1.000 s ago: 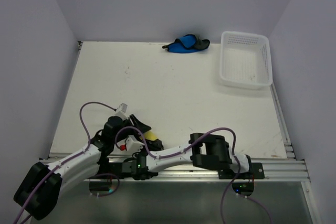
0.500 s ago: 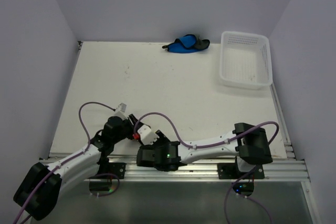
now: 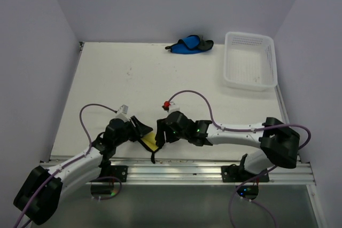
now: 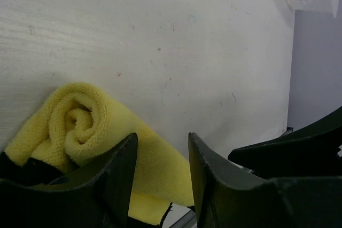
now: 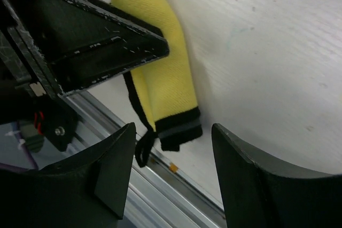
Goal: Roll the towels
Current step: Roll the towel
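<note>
The rolled yellow towel [image 3: 149,141] lay at the near edge of the desk [image 3: 160,84] between the left gripper [image 4: 161,140] and right gripper [image 5: 173,127], both jaws apart and empty. The blue towel [image 3: 188,45] and basket [image 3: 250,34] were at the far edge.

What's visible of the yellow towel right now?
The yellow towel is a soft, terry-looking cloth rolled into a tight spiral, lying on the white table at its near edge. Its dark-edged end and loop trail toward the rail. The left gripper sits over it; the right gripper, open, faces that end.
</note>
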